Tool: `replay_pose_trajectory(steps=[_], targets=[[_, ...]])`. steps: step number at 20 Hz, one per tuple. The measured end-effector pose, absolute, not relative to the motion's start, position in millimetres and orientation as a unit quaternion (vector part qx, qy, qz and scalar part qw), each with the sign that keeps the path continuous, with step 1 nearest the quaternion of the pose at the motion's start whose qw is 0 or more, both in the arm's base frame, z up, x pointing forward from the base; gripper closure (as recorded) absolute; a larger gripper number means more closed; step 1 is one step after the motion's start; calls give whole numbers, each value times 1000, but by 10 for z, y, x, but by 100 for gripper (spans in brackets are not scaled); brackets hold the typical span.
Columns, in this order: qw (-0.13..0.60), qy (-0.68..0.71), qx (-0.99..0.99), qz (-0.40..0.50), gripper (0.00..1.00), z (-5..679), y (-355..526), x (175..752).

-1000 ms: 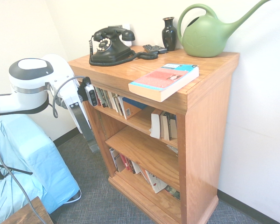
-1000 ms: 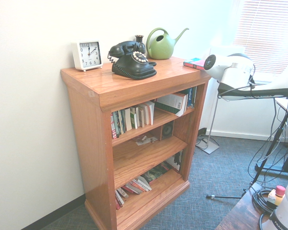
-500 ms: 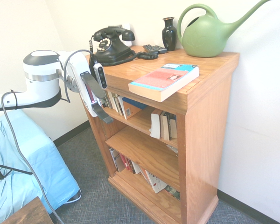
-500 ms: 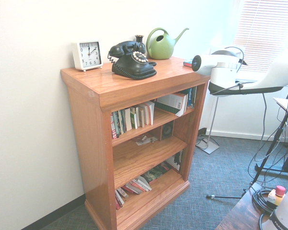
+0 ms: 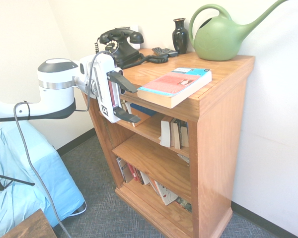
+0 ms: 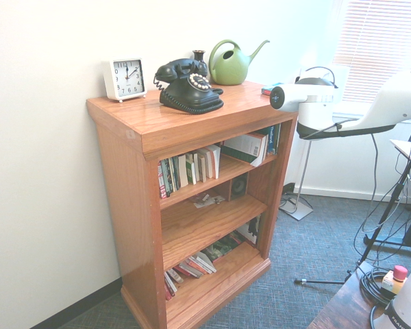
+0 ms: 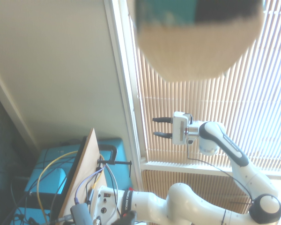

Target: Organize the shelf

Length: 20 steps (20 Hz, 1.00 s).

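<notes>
The shelf (image 5: pixel 223 129) is an oak bookcase against the wall, also seen from its other side (image 6: pixel 130 199). A thick book with a red and teal cover (image 5: pixel 175 85) lies flat on its top, overhanging the front edge. My gripper (image 5: pixel 137 105) is open and turned sideways just in front of the top's front edge. One finger is level with the top, the other is below the overhang, and both point at the book's near end without touching it. In the wrist view a blurred tan and teal shape (image 7: pixel 196 37) fills the upper part. In the second exterior view the wrist hides the fingers.
On the top stand a black dial phone (image 5: pixel 116 47), a dark vase (image 5: pixel 180 35), a remote (image 5: pixel 165 51), a green watering can (image 5: pixel 219 37) and a white clock (image 6: pixel 125 78). Books (image 5: pixel 173 133) lean or lie in the tiers. A blue-covered object (image 5: pixel 20 168) sits left.
The arm has swung up and toward the shelf. The gripper has turned from pointing down beside the shelf to pointing sideways at the book on top, and stays open.
</notes>
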<state>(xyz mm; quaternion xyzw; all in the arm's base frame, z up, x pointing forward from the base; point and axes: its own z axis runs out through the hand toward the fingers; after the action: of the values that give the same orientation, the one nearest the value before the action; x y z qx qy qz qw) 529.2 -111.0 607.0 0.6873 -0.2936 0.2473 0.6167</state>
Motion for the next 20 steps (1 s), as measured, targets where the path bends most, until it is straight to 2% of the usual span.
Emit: replay_pose_trajectory(steps=[20], targets=[[608, -281, 686, 284, 0, 6080, -1113, 5987]])
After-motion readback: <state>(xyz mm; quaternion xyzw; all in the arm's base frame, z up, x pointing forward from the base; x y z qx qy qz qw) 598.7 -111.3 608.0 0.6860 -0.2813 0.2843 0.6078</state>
